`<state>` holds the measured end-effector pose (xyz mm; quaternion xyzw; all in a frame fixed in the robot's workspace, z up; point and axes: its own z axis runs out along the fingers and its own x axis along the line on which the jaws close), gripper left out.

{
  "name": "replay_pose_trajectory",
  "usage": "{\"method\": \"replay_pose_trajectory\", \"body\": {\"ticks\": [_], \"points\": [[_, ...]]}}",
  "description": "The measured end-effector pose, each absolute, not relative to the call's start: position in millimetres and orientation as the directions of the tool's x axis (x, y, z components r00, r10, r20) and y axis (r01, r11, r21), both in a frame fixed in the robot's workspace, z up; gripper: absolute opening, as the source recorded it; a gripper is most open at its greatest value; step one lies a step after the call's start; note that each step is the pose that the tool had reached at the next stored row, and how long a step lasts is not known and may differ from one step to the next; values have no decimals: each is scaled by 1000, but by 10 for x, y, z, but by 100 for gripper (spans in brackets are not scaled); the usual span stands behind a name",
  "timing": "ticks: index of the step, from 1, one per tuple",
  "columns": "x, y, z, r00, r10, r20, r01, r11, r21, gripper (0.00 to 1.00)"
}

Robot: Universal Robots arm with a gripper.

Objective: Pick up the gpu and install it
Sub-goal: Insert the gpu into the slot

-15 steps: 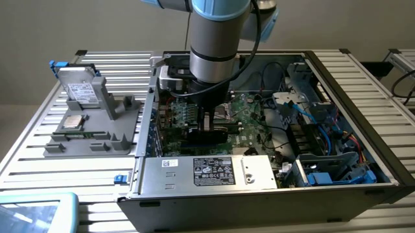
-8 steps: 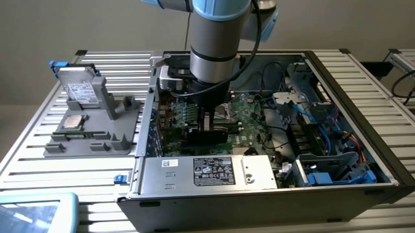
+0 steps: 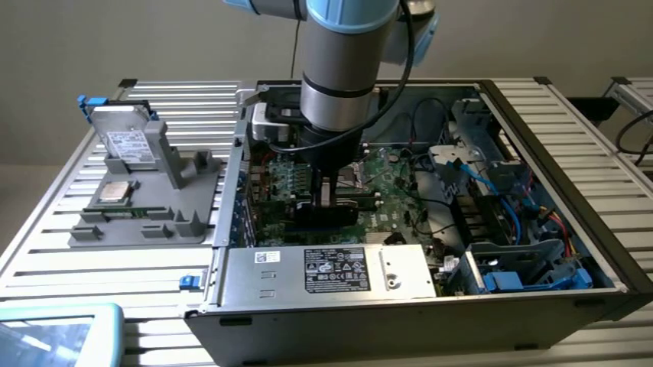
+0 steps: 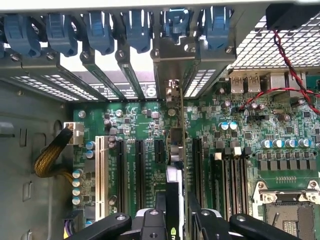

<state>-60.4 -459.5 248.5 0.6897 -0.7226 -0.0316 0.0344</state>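
Note:
My gripper (image 3: 326,197) reaches down into the open computer case (image 3: 571,153) over the green motherboard (image 3: 393,172). It is shut on the gpu (image 3: 326,215), which shows as a dark card standing on edge just below the fingers. In the wrist view the gpu (image 4: 175,150) is edge-on between my two black fingers (image 4: 159,212), in line with an expansion slot on the motherboard (image 4: 250,125). Its silvery bracket (image 4: 172,92) reaches up to the case's rear slot openings. Whether the card's edge sits down in the slot is hidden.
A grey fixture (image 3: 153,222) at the exterior view's left holds a hard drive (image 3: 131,141), a CPU (image 3: 112,191) and a RAM stick (image 3: 128,212). The power supply (image 3: 326,267) lies in front of the gripper. Blue slot latches (image 4: 100,30), red wires (image 4: 287,55) and yellow cables (image 4: 50,157) surround the slots.

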Motion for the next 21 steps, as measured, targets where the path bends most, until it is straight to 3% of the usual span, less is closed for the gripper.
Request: {"method": "replay_pose_trajectory", "body": {"ticks": [21], "points": [[-600,-4597,2476,-46,-999,8,-995,46,88,27]]}}
